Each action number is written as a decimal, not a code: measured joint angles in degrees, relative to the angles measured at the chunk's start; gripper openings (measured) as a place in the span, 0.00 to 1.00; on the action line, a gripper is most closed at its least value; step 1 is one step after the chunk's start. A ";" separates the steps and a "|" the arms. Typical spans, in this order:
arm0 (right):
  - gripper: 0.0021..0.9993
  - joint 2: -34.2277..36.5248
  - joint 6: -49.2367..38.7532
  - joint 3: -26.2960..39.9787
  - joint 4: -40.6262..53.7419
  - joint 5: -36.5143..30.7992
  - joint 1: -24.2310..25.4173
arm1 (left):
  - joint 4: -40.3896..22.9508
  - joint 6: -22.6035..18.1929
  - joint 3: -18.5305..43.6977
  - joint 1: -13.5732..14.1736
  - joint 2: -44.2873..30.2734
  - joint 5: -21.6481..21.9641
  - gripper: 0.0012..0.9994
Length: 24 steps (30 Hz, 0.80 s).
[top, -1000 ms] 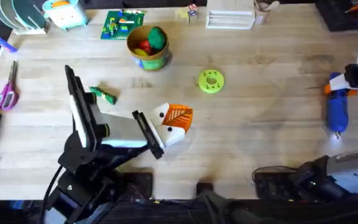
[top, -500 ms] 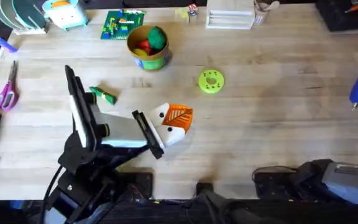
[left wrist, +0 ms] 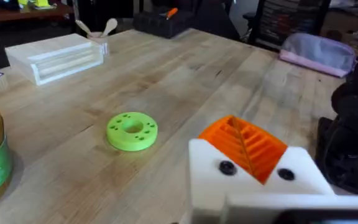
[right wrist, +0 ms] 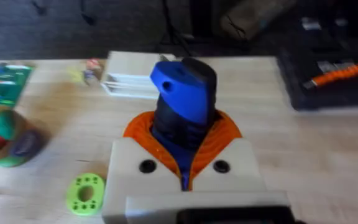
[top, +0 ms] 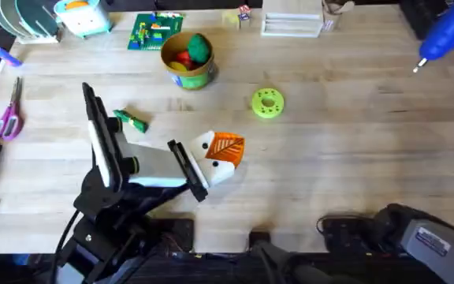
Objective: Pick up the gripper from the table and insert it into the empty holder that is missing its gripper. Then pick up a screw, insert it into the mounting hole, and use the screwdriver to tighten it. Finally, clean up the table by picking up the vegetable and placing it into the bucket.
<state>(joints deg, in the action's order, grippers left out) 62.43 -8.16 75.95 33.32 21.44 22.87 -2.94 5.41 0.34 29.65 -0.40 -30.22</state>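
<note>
The right hand (right wrist: pixel 182 165) grips the blue screwdriver (right wrist: pixel 182 102) between its orange pads, held up in the air over the far right corner of the tabletop (top: pixel 345 142). The left hand (top: pixel 219 158) rests low near the middle, whether open or closed I cannot tell. The green vegetable (top: pixel 131 120) lies beside the left arm, and the bucket (top: pixel 187 59) stands farther back holding toy produce.
</note>
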 joint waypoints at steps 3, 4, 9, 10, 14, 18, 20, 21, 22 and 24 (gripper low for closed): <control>0.02 -4.66 4.43 -3.24 -7.49 2.10 -8.07 | -0.02 -0.02 0.00 0.00 0.00 0.00 0.01; 0.02 -5.97 5.76 -4.54 -10.35 2.54 -11.17 | 0.00 -0.01 0.00 0.00 0.00 0.00 0.01; 0.02 -9.02 9.74 -10.90 -22.99 4.54 -27.10 | -0.02 -0.02 0.00 0.00 0.00 0.00 0.01; 0.02 -8.97 10.12 -11.87 -24.75 4.84 -29.98 | -0.01 -0.02 0.00 0.00 0.00 0.00 0.01; 0.02 -7.01 11.20 -14.68 -29.86 5.02 -41.08 | -0.01 -0.01 0.00 0.00 0.00 0.00 0.01; 0.02 -4.22 10.33 -15.52 -32.15 5.08 -50.58 | -0.02 0.00 0.00 0.00 0.00 0.00 0.01; 0.02 -3.36 9.19 -16.16 -34.35 5.20 -54.80 | -0.01 0.00 0.00 0.00 -0.01 0.00 0.01; 0.02 -3.12 8.82 -16.81 -36.64 5.23 -56.84 | -0.01 0.00 0.00 0.00 0.00 0.00 0.01; 0.02 -2.99 8.41 -17.52 -39.10 5.26 -58.54 | -0.02 0.00 0.00 0.00 0.00 0.00 0.01; 0.02 -2.97 7.88 -19.52 -45.21 5.48 -61.56 | -0.02 -0.01 0.00 0.00 0.00 0.00 0.01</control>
<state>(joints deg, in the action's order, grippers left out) 59.46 -0.27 56.43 -11.89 26.92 -38.68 -2.96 5.40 0.34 29.65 -0.40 -30.22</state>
